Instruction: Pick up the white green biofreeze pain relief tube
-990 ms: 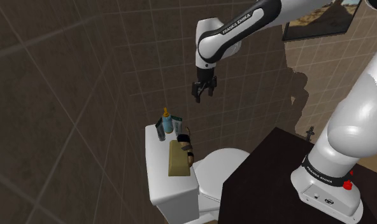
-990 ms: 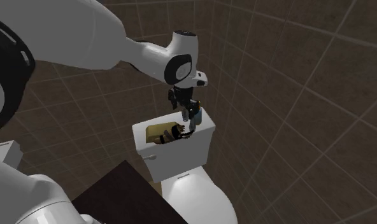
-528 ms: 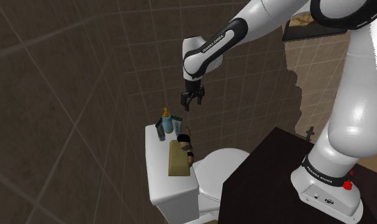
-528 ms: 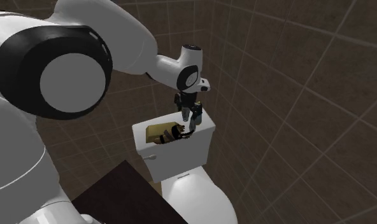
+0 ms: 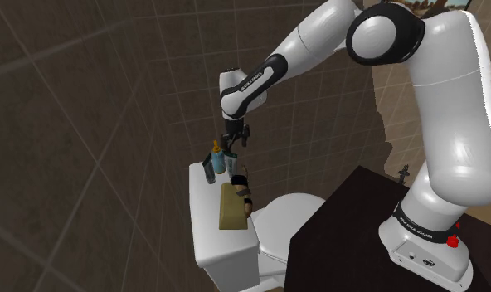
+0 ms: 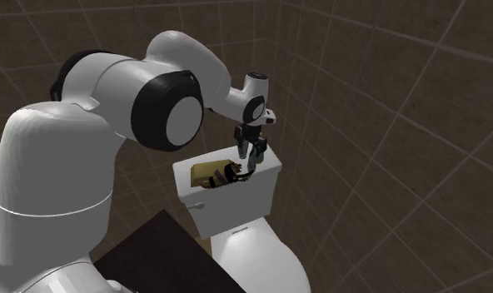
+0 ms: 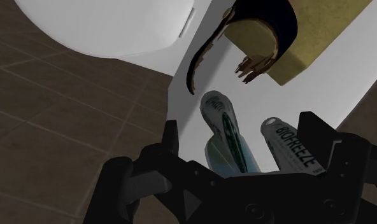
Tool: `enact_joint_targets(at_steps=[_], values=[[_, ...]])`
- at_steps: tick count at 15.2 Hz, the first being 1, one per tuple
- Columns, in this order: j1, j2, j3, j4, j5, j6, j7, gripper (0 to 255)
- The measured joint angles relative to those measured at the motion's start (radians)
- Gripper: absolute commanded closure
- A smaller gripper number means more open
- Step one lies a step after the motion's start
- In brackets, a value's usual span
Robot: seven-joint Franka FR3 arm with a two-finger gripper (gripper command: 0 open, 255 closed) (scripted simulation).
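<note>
Biofreeze tube (image 7: 289, 146) between parted fingers (image 7: 172, 141), nearer one, not clasped.

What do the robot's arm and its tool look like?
The arm has rounded glossy white links with black joints and white FRANKA EMIKA lettering near the wrist. The tool is all black, with two angular fingers.

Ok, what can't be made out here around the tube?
- Wrist view: the lower ends of the Biofreeze tube and the grey tube beside it are hidden behind the jaws.
- Shoulder view: the bottles on the toilet tank are too small to tell apart, and the jaws overlap them.
- Second exterior view: the jaws cover that same cluster.
</note>
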Motion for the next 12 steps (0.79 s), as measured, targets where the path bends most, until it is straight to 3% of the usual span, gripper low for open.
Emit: enact_joint_targets(at_steps=[8,9,12], values=[[0.005,0.083,-0.005,0.014,-0.007,0.067,-0.001,0],[0.006,0.084,-0.005,0.014,-0.007,0.069,0.000,255],[0.006,0.084,-0.005,0.013,-0.007,0.071,0.000,255]])
